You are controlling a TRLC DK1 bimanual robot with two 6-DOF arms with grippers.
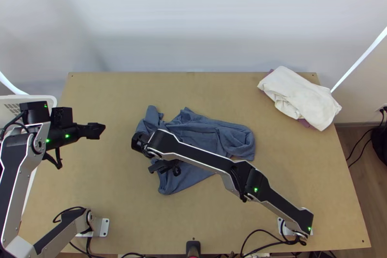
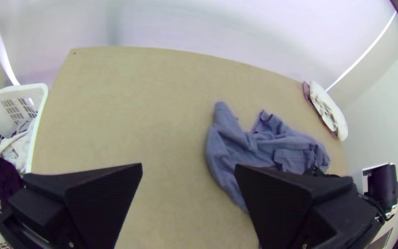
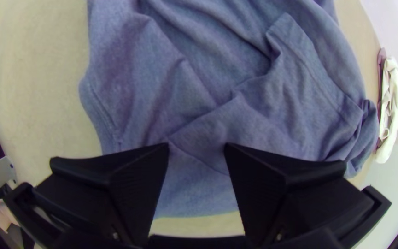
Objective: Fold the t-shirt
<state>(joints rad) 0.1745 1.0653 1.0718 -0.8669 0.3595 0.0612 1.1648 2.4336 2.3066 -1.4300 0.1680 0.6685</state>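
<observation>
A blue t-shirt [image 1: 193,134] lies bunched and wrinkled, with overlapping folds, in the middle of the table. My right gripper [image 1: 157,167] is over its near left part in the top view. In the right wrist view the right gripper [image 3: 196,147] stands open above the shirt [image 3: 190,92], no cloth between its fingers. My left gripper [image 1: 99,130] is over bare wood, well left of the shirt. The left wrist view shows the left gripper [image 2: 188,170] open with nothing in it, the shirt [image 2: 254,147] lying off to one side.
White and mauve folded cloths [image 1: 300,96] lie in a stack at the table's far right corner. A white basket [image 2: 40,115] holding white and dark clothes stands at the left edge. The right arm stretches across the shirt. Bare wood [image 1: 116,93] surrounds the shirt.
</observation>
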